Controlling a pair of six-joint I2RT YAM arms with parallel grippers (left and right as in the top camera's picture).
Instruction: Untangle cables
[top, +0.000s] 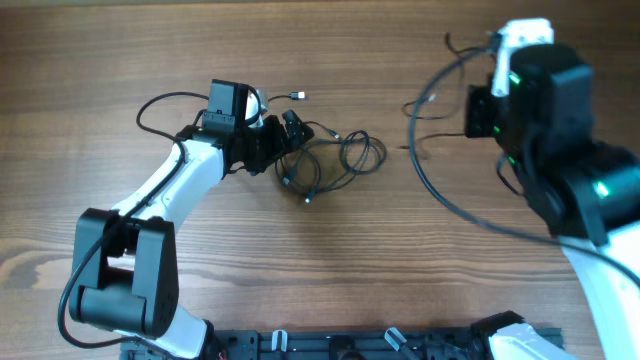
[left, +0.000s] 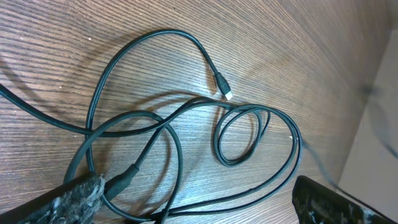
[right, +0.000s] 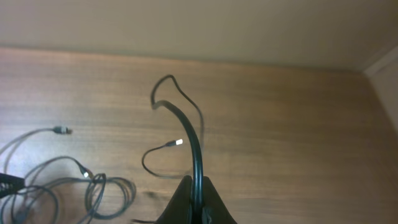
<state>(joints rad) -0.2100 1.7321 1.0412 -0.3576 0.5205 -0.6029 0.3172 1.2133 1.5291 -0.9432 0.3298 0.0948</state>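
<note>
- Wood-grain counter (top: 330, 260) under everything, with a pale wall (right: 186, 25) behind it in the right wrist view.
- The left tool (left: 199, 186) is spread wide. One finger sits in each bottom corner of its own camera, and nothing is pinched between them.
- Its worn grey pad (left: 78, 193) has a chunky plug body (left: 121, 177) lying just beside it. Can't tell if the two actually touch.
- The tangle (top: 330, 158) lies flat on the counter right at that tool, and several of its loops lie below the gap between the fingers.
- A bit further out in that view there's a small tight loop (left: 239, 137). Above it a silver-tipped plug (left: 225, 93) ends a big sweeping arc of cord.
- From overhead, one strand leaves the tangle and ends in another plug end (top: 298, 96), just past the left wrist.
- The right tool (right: 193, 199) is squeezed together on a loose cable (right: 198, 143). That cable rises from between the fingers and curls over at the top.
- Just beside it a thin strand loops on the counter and ends in a bright plug tip (right: 179, 142). Can't tell for sure if that's the same cable.
- That tool and its cable are on the right side of the counter, well apart from the tangle. The tangle only shows in the bottom left of the right wrist view.
- The right arm (top: 560, 130) has a couple of green lights glowing on it.
</note>
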